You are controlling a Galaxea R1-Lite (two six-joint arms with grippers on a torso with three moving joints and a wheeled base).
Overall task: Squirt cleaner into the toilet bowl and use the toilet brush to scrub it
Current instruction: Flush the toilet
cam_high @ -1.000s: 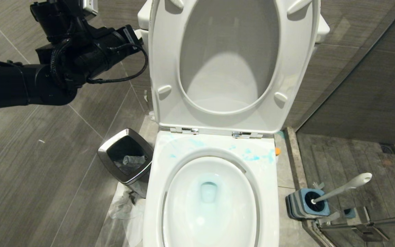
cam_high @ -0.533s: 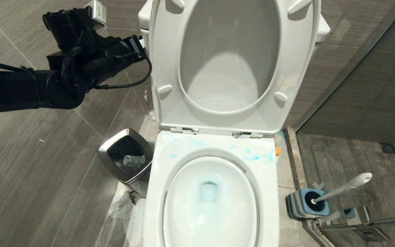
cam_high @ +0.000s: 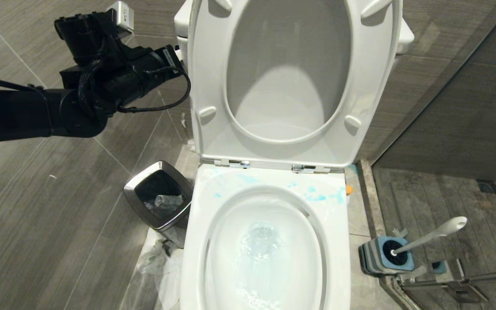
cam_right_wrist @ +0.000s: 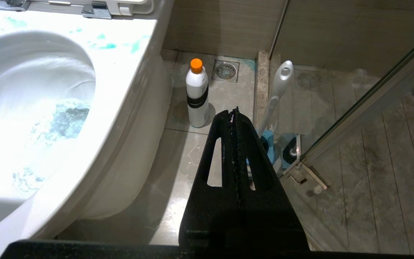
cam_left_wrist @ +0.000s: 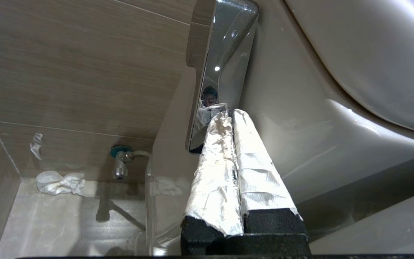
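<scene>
The toilet bowl (cam_high: 338, 241) stands with its seat and lid (cam_high: 377, 107) raised. Turquoise cleaner smears (cam_high: 317, 197) mark the back of the rim, and blue-tinted water (cam_high: 261, 241) churns and foams inside. My left gripper (cam_left_wrist: 228, 113), its fingers wrapped in white, is shut, and its tips rest against the chrome flush lever (cam_left_wrist: 225, 54) on the tank's side. In the head view that arm (cam_high: 114, 82) reaches in from the left. The toilet brush (cam_high: 433, 237) leans in its blue-and-grey holder (cam_high: 379, 258) on the floor to the right. My right gripper (cam_right_wrist: 234, 111) hangs shut and empty above the floor between the bowl and the brush (cam_right_wrist: 280, 82).
A white bottle with an orange cap (cam_right_wrist: 197, 95) stands on the floor by the bowl's right side, near a floor drain (cam_right_wrist: 225, 70). A steel bin (cam_high: 157, 198) sits left of the toilet on clear plastic. A glass shower door (cam_right_wrist: 365, 108) and its metal track (cam_high: 446, 284) border the right.
The left arm moved right toward the tank's side and then held still. The still, tinted water in the bowl now swirls and foams.
</scene>
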